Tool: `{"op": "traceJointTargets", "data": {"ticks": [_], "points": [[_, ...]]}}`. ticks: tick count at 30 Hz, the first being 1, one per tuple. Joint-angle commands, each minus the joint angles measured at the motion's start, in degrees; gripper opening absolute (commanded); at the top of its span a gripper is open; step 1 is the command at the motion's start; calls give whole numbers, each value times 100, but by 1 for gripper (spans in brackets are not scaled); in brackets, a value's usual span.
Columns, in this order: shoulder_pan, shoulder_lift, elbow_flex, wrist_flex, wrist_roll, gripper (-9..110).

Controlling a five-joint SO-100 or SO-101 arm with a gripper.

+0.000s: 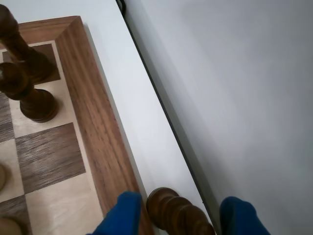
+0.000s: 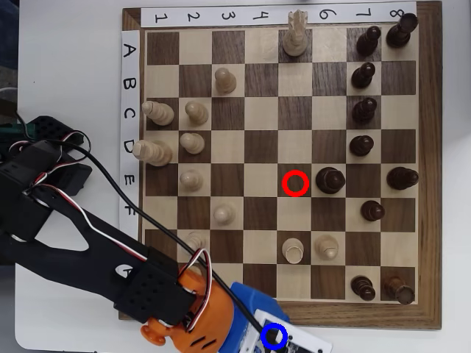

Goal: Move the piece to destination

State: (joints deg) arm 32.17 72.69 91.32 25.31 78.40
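The piece point(image 1: 178, 211), a dark brown ridged pawn, shows at the bottom edge of the wrist view between my gripper's point(image 1: 182, 218) two blue fingertips point(image 1: 122, 213). It rests tilted on the white strip of table beside the board's wooden frame point(image 1: 93, 107). The fingers stand close on either side of it, not shut on it. In the overhead view the destination point(image 2: 274, 326), a blue ring, lies just off the board's lower edge, right over my gripper's blue end, which hides the piece there.
Two dark pieces point(image 1: 29, 93) stand on the board's corner squares in the wrist view. The table's dark edge point(image 1: 161, 107) runs close to the right. Overhead, a red ring point(image 2: 295, 182) marks a mid-board square, pale and dark pieces dot the board, and my black arm point(image 2: 73, 243) crosses the lower left.
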Motion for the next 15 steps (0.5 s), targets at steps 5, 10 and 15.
{"op": "traceJointTargets", "data": {"ticks": [5, 10, 15], "points": [[-299, 3234, -879, 896, -378, 22], [-79, 4219, -949, 1564, -1143, 16], [308, 5212, -1107, 2689, -2004, 13]]}}
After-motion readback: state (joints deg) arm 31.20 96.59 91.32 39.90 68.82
